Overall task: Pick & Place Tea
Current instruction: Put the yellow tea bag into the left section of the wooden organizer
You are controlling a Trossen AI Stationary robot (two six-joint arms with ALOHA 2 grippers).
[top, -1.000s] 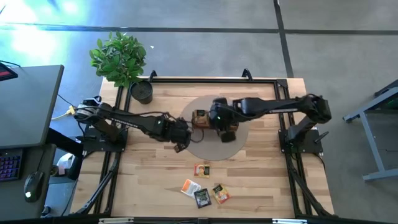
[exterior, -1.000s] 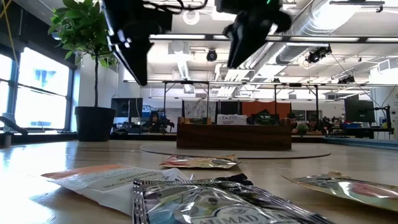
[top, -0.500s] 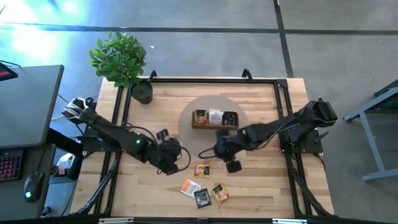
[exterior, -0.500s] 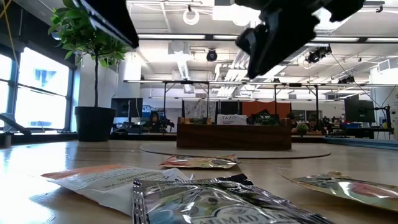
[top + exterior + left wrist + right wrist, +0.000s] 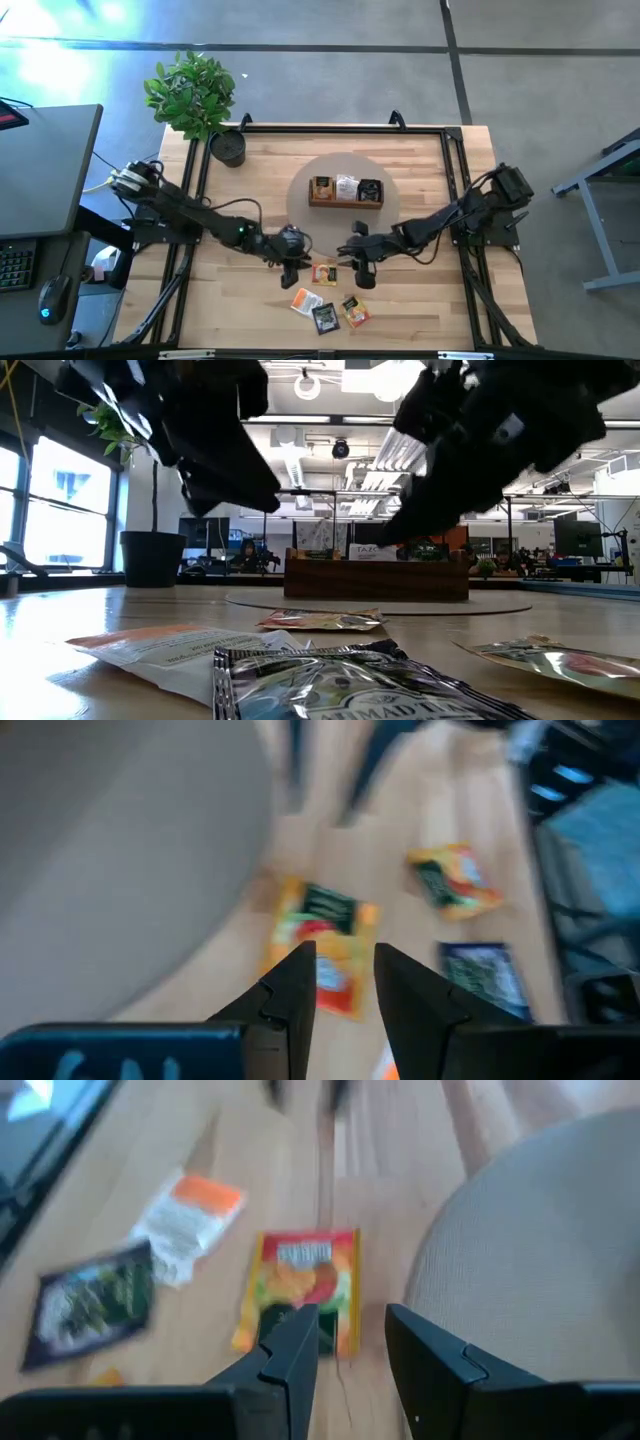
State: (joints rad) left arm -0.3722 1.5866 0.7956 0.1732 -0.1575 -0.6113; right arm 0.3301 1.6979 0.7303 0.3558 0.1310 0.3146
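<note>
Several tea packets lie flat on the wooden table near its front edge: a yellow-red one [image 5: 324,273], a white-and-orange one [image 5: 305,300], a black one [image 5: 325,317] and a yellow one [image 5: 355,311]. My left gripper [image 5: 292,264] hangs open just left of the yellow-red packet [image 5: 320,945], and my right gripper [image 5: 358,268] hangs open just right of it [image 5: 300,1285]. Both slant down toward it with nothing between their fingers. Farther back, the wooden tray [image 5: 345,190], with packets in its compartments, rests on a round grey mat [image 5: 300,205].
A potted plant [image 5: 195,95] in a dark pot stands at the far left corner. A black frame [image 5: 455,150] runs along the table's sides. Bare wood lies left and right of the packets. The room behind shows in the low view.
Both grippers have come from the tray and mat toward the near edge and down. They have tipped from pointing steeply down to a slant. They now stand on either side of the yellow-red packet. The packets have kept still.
</note>
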